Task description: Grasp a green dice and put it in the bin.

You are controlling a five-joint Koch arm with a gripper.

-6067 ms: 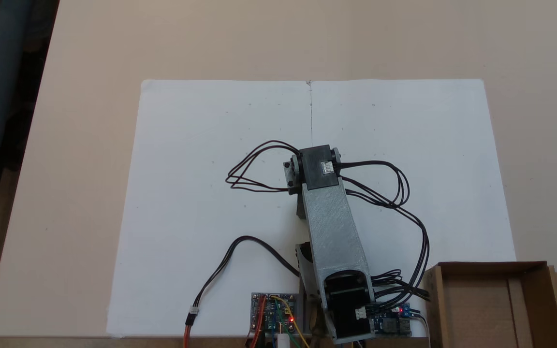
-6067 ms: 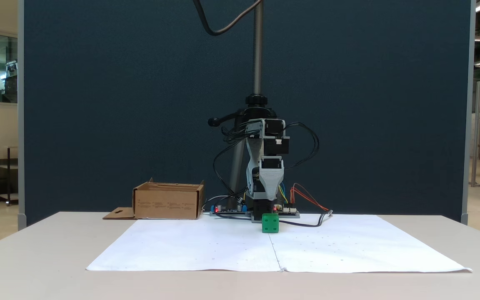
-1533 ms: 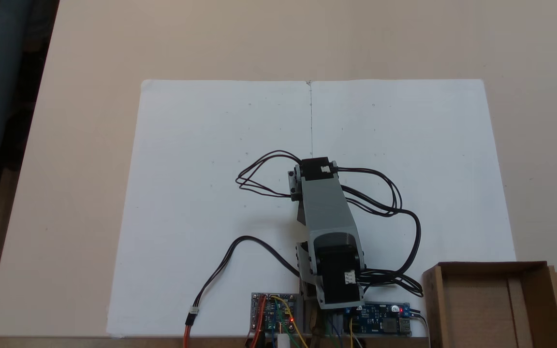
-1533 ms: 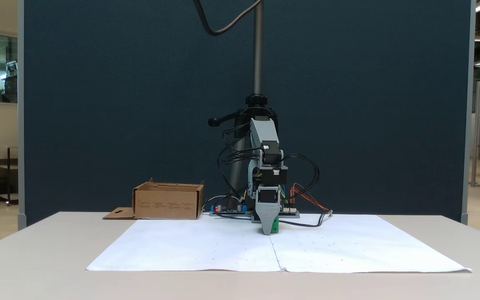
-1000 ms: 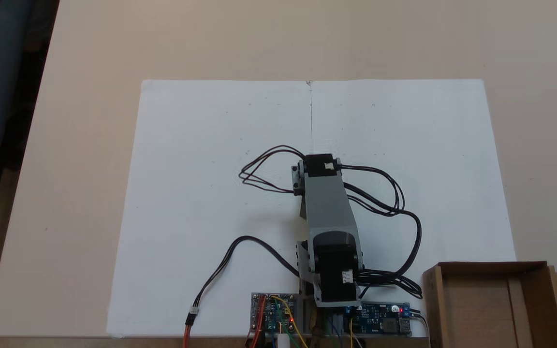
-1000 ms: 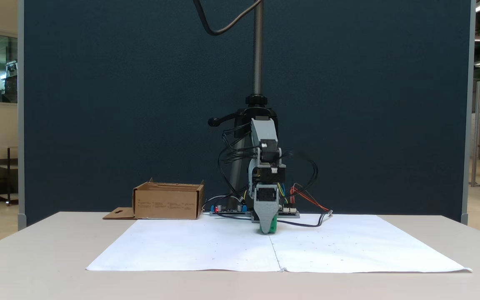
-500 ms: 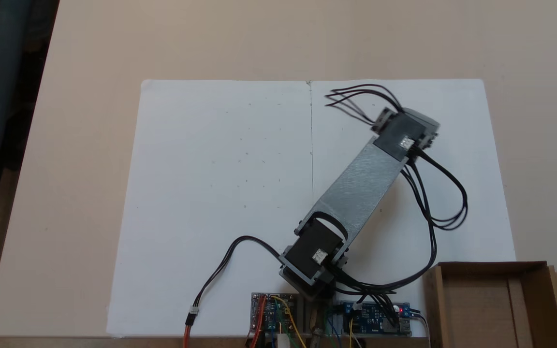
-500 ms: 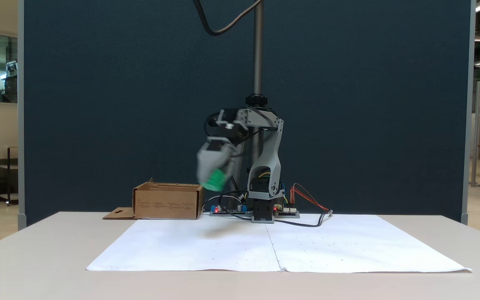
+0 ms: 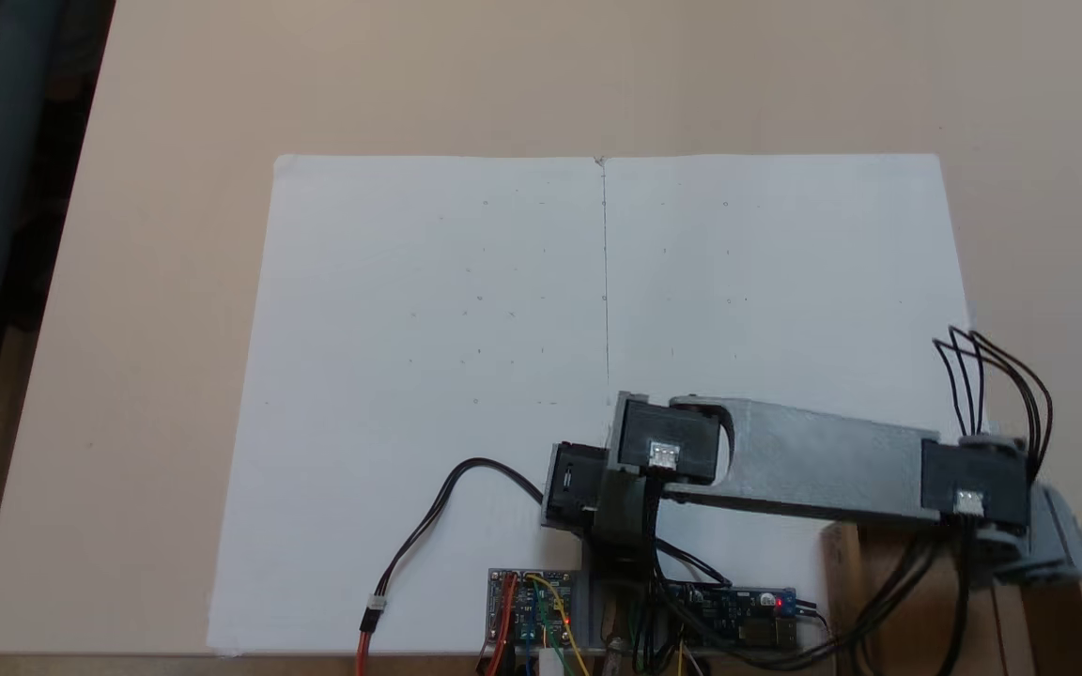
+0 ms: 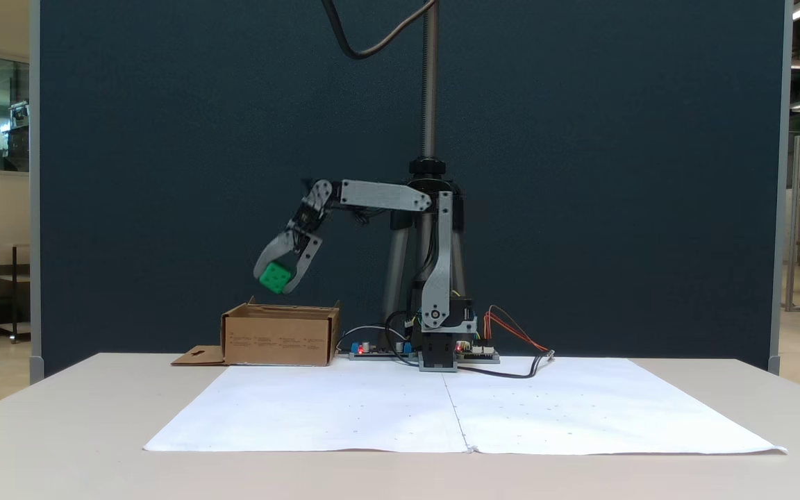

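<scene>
Swung sideways from the middle of the white paper (image 10: 455, 413), the arm now holds its gripper (image 10: 277, 277) above the bin (image 10: 280, 339), clenched on the green dice (image 10: 274, 277). The dice hangs clear above the bin's rim, so release looks like the next step. Whether anything already lies in the bin is hidden.
</scene>
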